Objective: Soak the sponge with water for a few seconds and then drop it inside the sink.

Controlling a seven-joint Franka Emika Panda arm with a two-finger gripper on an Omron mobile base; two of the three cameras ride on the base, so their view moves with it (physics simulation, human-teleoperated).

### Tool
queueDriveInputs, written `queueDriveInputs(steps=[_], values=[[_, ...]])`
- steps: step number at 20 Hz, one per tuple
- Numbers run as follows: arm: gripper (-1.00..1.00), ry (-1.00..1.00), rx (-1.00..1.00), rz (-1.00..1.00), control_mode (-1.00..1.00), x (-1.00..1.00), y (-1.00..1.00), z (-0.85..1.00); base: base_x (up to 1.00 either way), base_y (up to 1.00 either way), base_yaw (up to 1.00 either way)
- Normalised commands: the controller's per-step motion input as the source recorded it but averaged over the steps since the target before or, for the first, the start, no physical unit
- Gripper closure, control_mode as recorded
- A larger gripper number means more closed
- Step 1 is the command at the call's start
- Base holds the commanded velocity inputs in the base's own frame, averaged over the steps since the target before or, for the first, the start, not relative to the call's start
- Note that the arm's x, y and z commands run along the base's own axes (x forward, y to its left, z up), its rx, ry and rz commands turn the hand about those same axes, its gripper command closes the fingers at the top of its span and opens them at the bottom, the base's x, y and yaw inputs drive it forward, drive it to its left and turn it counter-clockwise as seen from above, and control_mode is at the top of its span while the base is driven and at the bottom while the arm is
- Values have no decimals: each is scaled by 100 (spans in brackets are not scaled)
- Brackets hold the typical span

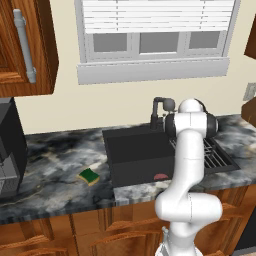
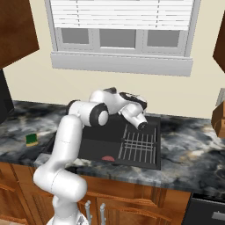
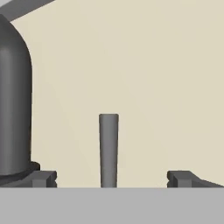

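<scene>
The sponge (image 1: 89, 175) (image 2: 31, 139), green on top with a yellow edge, lies flat on the marble counter left of the sink (image 1: 135, 155) (image 2: 99, 147). My arm reaches over the basin to the black faucet (image 1: 160, 107) at the back rim. In the hand view my gripper (image 3: 111, 179) is open, its fingertips (image 3: 43, 178) set wide on either side of the faucet's thin grey lever (image 3: 108, 148), with the faucet's dark body (image 3: 15, 100) at the left. Nothing is held. The water is out of view.
A wire dish rack (image 1: 215, 157) (image 2: 138, 143) fills the sink's right part, and a red drain mark (image 1: 161, 176) (image 2: 107, 158) sits near its front wall. A dark appliance (image 1: 10, 150) stands on the counter's left end. Window and wall lie behind the faucet.
</scene>
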Motion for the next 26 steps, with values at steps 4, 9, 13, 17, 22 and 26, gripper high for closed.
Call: queueDriveInputs(steps=[4, 9, 13, 17, 22, 26], values=[[-100, 0, 0, 0, -100, 14, 0, -8, 0, 0, 0], [-100, 0, 0, 0, -100, 11, 0, -5, 0, 0, 0], [-100, 0, 0, 0, -100, 1, -17, 0, 0, 0, 0], [-100, 0, 0, 0, -100, 0, -29, 0, 0, 0, 0], [-100, 0, 0, 0, -100, 0, -33, 0, 0, 0, 0], [-100, 0, 0, 0, -100, 3, -33, 0, 0, 0, 0]])
